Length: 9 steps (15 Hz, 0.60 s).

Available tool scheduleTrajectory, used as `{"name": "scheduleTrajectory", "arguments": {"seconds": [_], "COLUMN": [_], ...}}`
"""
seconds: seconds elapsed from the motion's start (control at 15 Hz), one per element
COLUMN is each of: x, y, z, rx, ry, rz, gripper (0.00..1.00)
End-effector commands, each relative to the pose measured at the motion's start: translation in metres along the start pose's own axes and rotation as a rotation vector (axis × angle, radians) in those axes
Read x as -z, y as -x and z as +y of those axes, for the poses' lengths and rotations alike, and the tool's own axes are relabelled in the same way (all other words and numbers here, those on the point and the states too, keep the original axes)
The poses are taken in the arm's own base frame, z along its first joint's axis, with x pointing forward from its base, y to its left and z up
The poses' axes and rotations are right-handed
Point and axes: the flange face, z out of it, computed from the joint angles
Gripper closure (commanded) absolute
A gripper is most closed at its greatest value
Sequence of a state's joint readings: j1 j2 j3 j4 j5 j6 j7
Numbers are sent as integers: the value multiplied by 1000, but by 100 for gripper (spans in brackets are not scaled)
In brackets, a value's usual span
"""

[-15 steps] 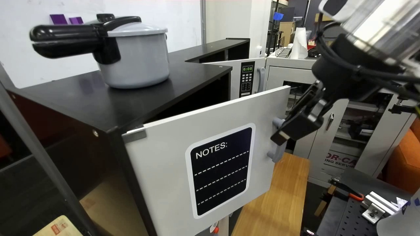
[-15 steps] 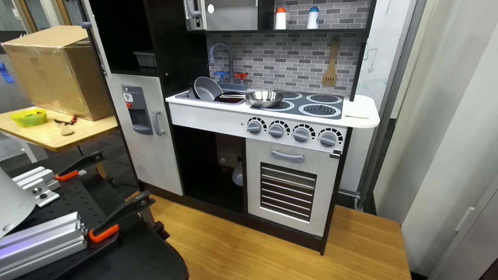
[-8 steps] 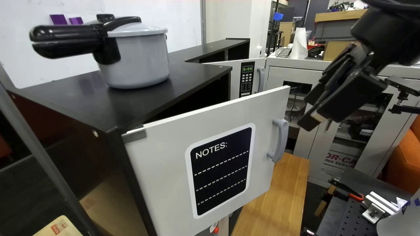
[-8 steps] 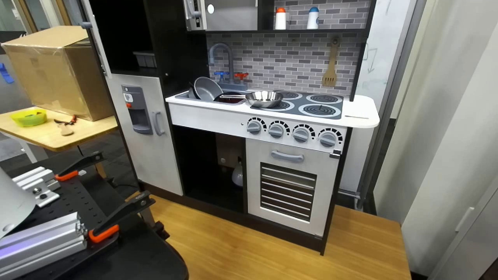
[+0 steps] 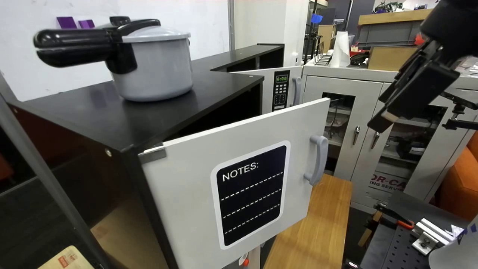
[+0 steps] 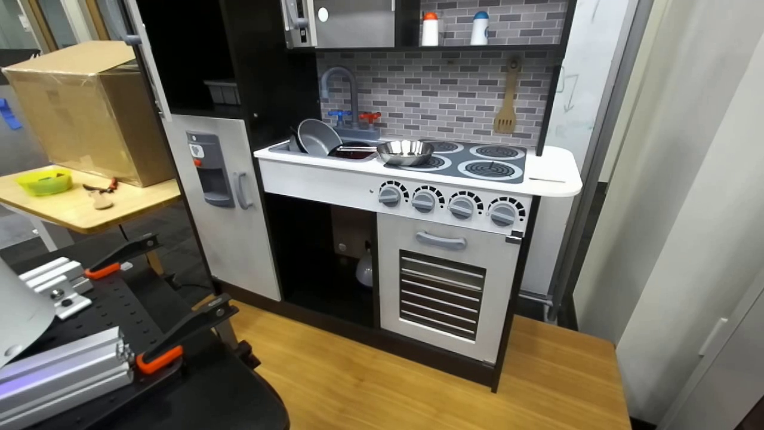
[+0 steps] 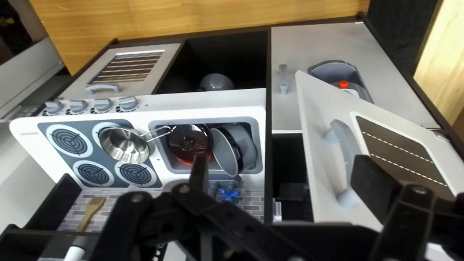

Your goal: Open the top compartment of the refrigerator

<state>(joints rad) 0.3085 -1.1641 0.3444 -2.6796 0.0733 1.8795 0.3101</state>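
Note:
The refrigerator [image 5: 123, 129] is a black-sided unit, and its top compartment's white door [image 5: 186, 186] with the NOTES panel stands swung outward. Behind that door the dark interior [image 6: 191, 60] shows, with a grey bin [image 6: 224, 91] inside. The grey door handle [image 5: 320, 158] is free of my gripper [image 5: 384, 110], which hangs above and to the right of it in an exterior view. In the wrist view my gripper [image 7: 286, 175] is open, its fingers wide apart. The door edge and handle [image 7: 344, 148] appear beyond the gap, and nothing is held.
A grey pot [image 5: 157, 63] with a black handle stands on the refrigerator's top. The microwave door [image 5: 269, 87] sticks out beyond. Below are the lower door [image 6: 221, 239], a sink with pans [image 7: 232, 145] and a metal pan [image 7: 125, 145] on the stove. Metal cabinets [image 5: 343, 89] stand behind.
My gripper, at the door handle one second ago, has opened, come off it and moved up and to the right in an exterior view. The door has kept its position.

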Motion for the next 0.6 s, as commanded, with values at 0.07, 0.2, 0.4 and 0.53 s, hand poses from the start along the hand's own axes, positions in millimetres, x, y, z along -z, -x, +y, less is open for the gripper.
{"name": "scheduleTrajectory", "arguments": {"seconds": [0.07,0.2,0.4,0.53], "x": [5,4,3,4], "y": [8,13,21,25], "z": [23,31,40,43], "rx": [-82,-137,-237,-295], "ry": [76,106,114,91], "rz": [-56,-81,-143,-181], "gripper": [0,0,0,0]}}
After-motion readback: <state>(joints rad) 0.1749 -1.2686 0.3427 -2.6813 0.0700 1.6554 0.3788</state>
